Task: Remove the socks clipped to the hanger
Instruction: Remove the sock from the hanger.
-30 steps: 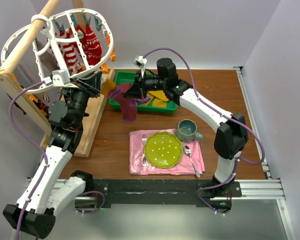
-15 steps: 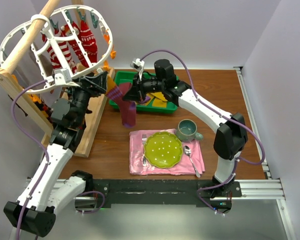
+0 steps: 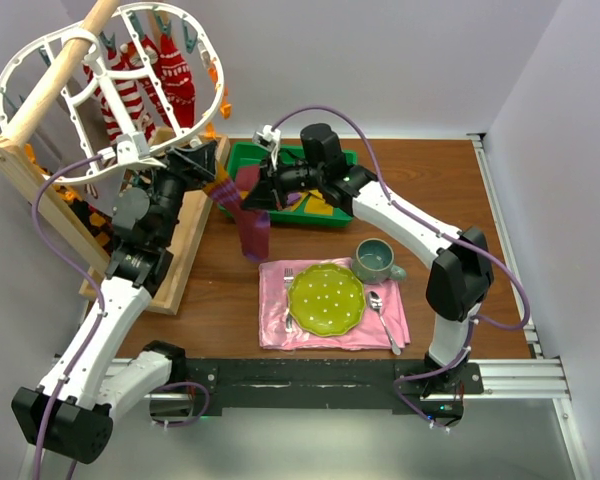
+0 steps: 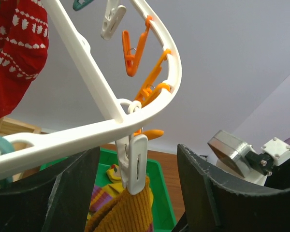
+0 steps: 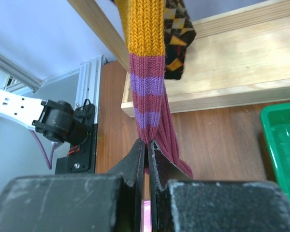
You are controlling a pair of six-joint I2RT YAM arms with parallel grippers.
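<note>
Overhead, the light is bright, even and diffuse, and the arms throw only soft, faint shadows on the brown bench [image 3: 450,200]. In the left wrist view the white hanger [image 4: 87,130] stands crisp against a pale, evenly lit wall. The dark fingers [image 4: 217,193] of the left gripper [image 4: 135,157] look soft and grainy close to the lens. In the right wrist view the right gripper [image 5: 146,145] is blurred and nearly black, while the knit sock [image 5: 144,72] is sharp and well lit.
</note>
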